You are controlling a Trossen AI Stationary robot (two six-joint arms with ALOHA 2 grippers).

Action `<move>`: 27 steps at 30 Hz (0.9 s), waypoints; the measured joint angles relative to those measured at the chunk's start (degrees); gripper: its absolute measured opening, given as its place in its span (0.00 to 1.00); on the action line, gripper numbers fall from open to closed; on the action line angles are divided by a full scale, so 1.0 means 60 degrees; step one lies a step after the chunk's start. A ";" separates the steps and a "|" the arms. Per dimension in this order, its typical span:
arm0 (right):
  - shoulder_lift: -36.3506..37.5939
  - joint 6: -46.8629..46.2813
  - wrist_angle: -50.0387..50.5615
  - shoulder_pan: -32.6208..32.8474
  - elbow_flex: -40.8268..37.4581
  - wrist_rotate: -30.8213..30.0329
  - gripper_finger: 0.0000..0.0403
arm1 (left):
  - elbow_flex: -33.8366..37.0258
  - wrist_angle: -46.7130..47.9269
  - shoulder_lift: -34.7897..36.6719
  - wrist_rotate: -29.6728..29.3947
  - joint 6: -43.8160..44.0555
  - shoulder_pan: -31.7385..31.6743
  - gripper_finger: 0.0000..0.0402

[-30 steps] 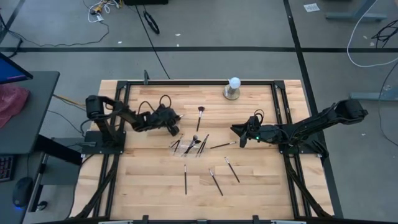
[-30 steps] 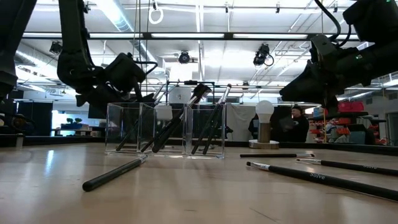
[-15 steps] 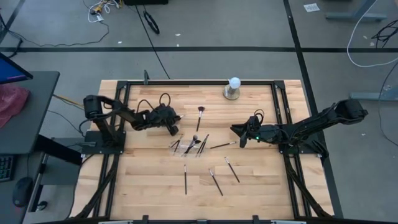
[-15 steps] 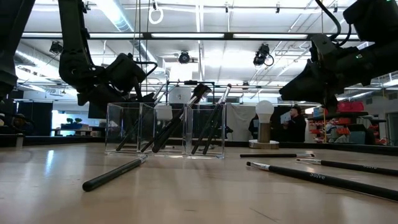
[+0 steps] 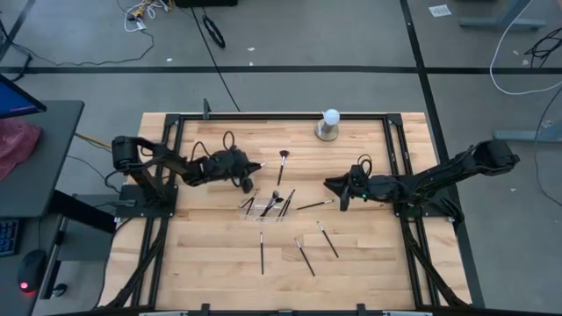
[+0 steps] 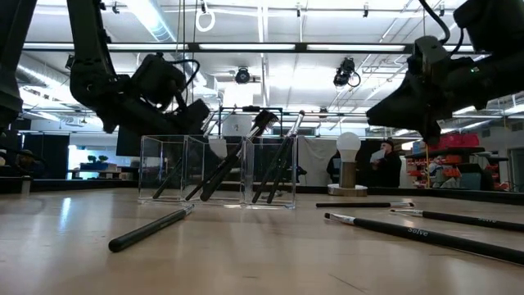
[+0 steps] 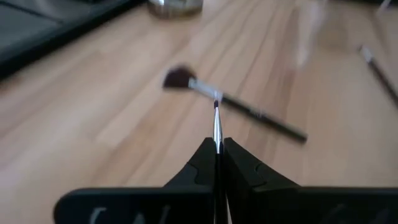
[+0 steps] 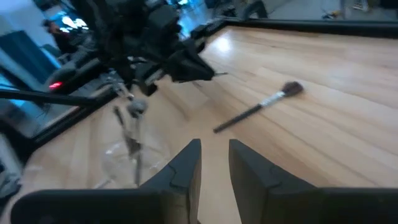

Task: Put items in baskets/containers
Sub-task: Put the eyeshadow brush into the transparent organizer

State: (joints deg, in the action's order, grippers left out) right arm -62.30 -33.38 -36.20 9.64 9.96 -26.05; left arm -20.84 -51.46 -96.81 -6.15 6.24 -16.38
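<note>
- High view: the clear tray point(image 5: 266, 208) sits near the middle of the desk point(image 5: 211, 254). Its walls are almost invisible from above, and only the dark brushes point(image 5: 275, 203) leaning inside it mark where it is. How many are inside cannot be counted. A fan brush point(image 5: 283, 164) lies beyond the tray, one brush point(image 5: 314, 205) lies just to the tray's right, and three more point(image 5: 304, 254) lie on the near side of the desk. The left tool point(image 5: 252, 165) is up beyond the tray's left end, with a thin stick poking from its tip. The right tool point(image 5: 338, 198) hangs at the tip of the brush lying beside the tray. A white ball point(image 5: 329, 117) stands at the far edge.
- Low view: the tray point(image 6: 217, 170) shows as three clear cells, with dark handles leaning in each. The left tool point(image 6: 196, 115) is above and behind its left end; the right tool point(image 6: 385, 115) hangs high on the other side, and its fingers are hard to tell apart. Loose brushes point(image 6: 151, 228) lie in front, and one runs off the picture's edge. A person point(image 6: 385, 168) stands far behind.
- Left wrist view: the left tool point(image 7: 217, 152) is pinched tight on a slim silver brush point(image 7: 216, 124) with a tiny dark tip. The fan brush point(image 7: 233, 102) below is blurred.
- Right wrist view: the right tool point(image 8: 214, 163) has a narrow gap between its fingers and holds nothing. The tray point(image 8: 127, 146) is a faint blur.
</note>
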 joint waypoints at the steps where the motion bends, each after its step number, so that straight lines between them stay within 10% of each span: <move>1: 0.0000 0.0135 -0.0172 0.0006 0.0000 0.0092 0.20 | 0.0000 -0.0157 0.0053 0.0033 0.0000 0.0000 0.03; 17: -0.1861 0.2613 -0.1494 0.0305 0.1315 0.0255 0.21 | -0.2393 0.0696 0.1685 0.2778 -0.0160 0.0527 0.03; 27: -0.4033 0.5020 -0.1615 0.0488 0.3395 0.0237 0.38 | -0.3544 0.2100 0.1625 0.2888 -0.0263 0.2297 0.03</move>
State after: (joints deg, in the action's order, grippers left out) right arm -86.50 -3.25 -45.89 12.57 30.33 -24.62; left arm -42.10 -38.86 -87.06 11.18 4.66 -2.60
